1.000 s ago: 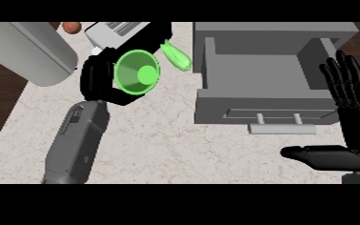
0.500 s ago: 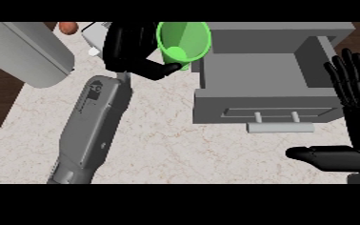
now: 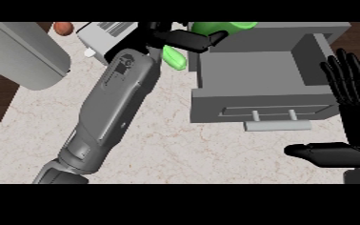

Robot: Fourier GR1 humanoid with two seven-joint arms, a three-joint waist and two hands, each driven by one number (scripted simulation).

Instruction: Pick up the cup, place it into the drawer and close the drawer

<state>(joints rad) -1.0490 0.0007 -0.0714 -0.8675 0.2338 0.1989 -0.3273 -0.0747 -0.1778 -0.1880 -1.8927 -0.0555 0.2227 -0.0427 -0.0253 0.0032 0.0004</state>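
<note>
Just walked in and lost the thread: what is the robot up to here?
The left hand holds a green cup at the back left corner of the open grey drawer, not yet set inside. The right hand rests open at the view's right edge, beside the drawer.

Left hand (image 3: 175,38) is curled shut far forward; right hand (image 3: 345,81) rests open.

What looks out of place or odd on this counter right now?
Nothing is spilled or damaged. The drawer stands open, as the task needs. The left hand holds the green cup tilted near the drawer's back left corner. A green object lies beside the drawer. The right hand rests open at the right edge.
</note>
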